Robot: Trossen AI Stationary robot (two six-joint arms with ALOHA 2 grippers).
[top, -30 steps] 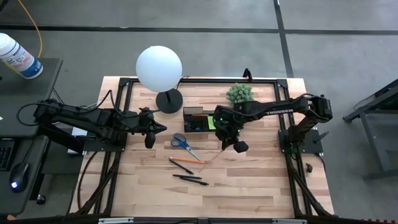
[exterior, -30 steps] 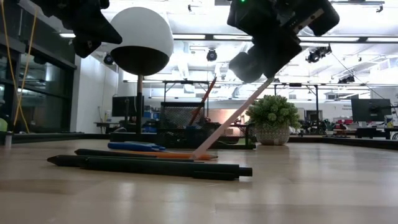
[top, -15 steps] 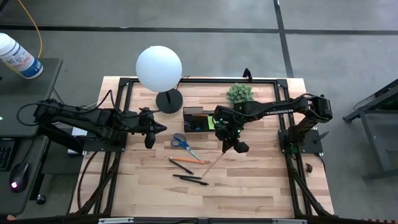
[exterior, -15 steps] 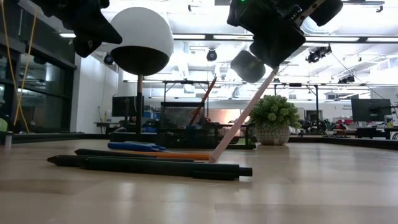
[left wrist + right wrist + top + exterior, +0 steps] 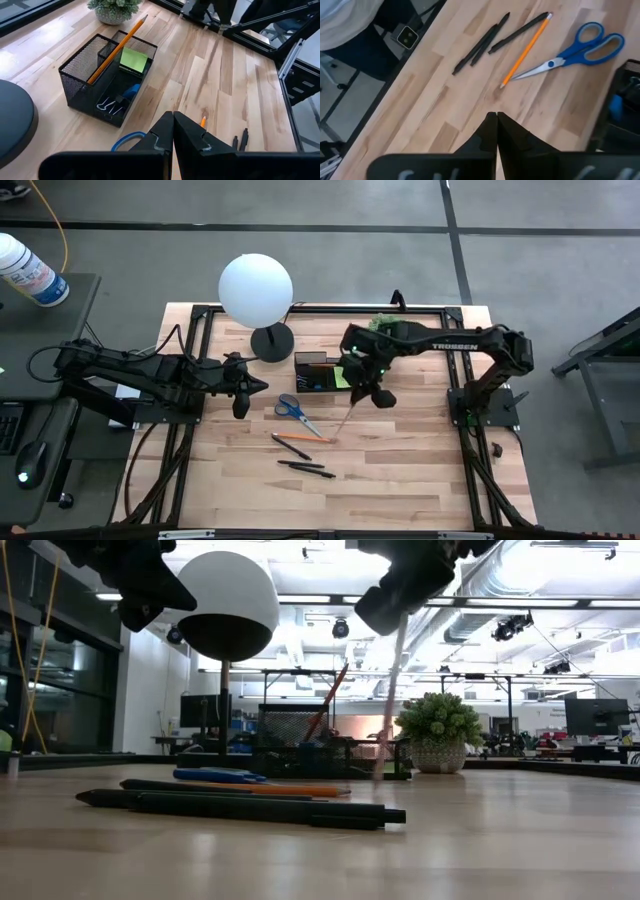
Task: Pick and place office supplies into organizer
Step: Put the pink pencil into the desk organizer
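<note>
- At the table's left edge, the left arm waits above the wood, its left tool [image 5: 240,395] pressed narrow with nothing between the fingers, just left of the scissors [image 5: 291,409].
- Behind it stands the lamp, its white globe [image 5: 256,289] over a round black base [image 5: 271,343] near the table's far edge.
- Open wood lies along the near edge and toward the right frame rail; the table [image 5: 420,470] is pale butcher-block with black rails around it.
- In the middle, an orange pencil [image 5: 302,438] lies beside the scissors, with three black pens [image 5: 306,468] nearer the front.
- The organizer [image 5: 107,77], black mesh, sits right of the lamp base; it holds one pencil leaning across a compartment, a lime-green sticky-note pad [image 5: 133,59], binder clips and something blue.
- The right tool [image 5: 366,392] hangs just right of the organizer, fingers clamped on a second pencil [image 5: 347,418] that slants down, its tip at or near the wood.
- A small potted plant [image 5: 384,328] is partly hidden under the right arm.
- In the low view the held pencil shows blurred, and a lit workshop room spreads behind.
</note>
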